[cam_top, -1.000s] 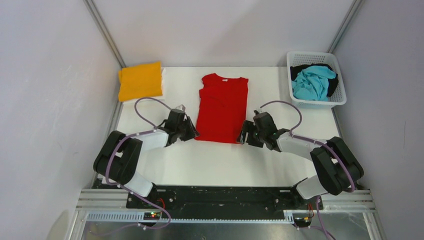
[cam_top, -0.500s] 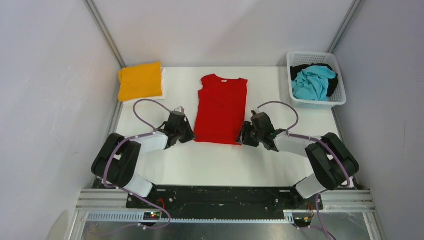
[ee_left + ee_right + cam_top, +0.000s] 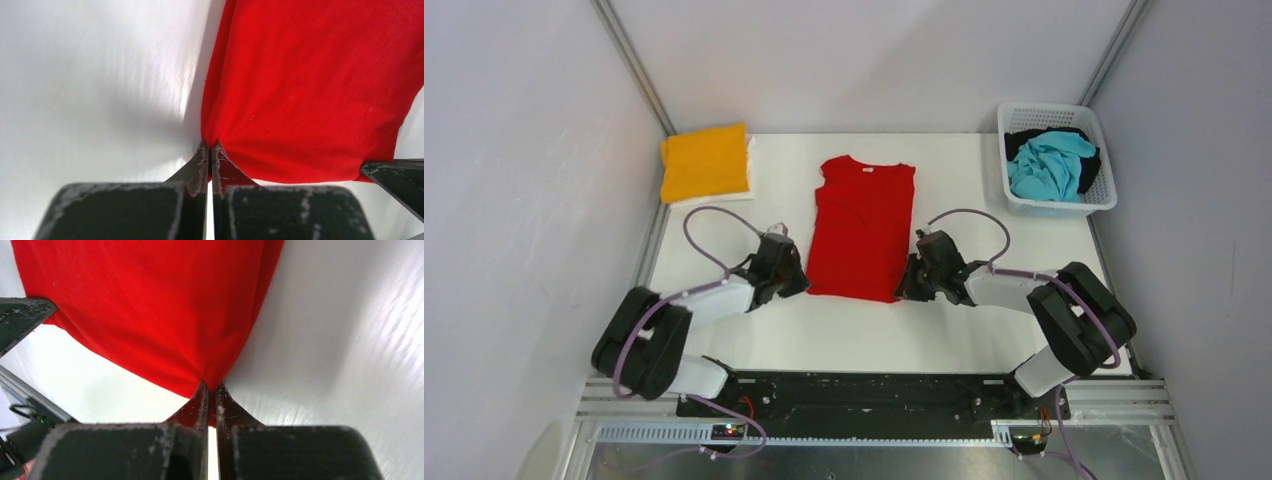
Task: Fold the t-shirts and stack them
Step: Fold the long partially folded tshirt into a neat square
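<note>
Tabletop (image 3: 854, 335) holds red t-shirt (image 3: 861, 225), near corners (both) in left tool (image 3: 209, 146), right tool (image 3: 210, 386).

The top external camera sits high above and behind the arm bases, facing down and toward the far wall, wide enough to take in the whole table (image 3: 984, 330). Each wrist camera rides low and very close behind its own fingers: the left one looks far and rightward past the left gripper (image 3: 209, 150), the right one far and leftward past the right gripper (image 3: 210, 387). All three views share the near hem of the red t-shirt (image 3: 861, 225), and each wrist view catches the other gripper's fingertip at its edge.
</note>
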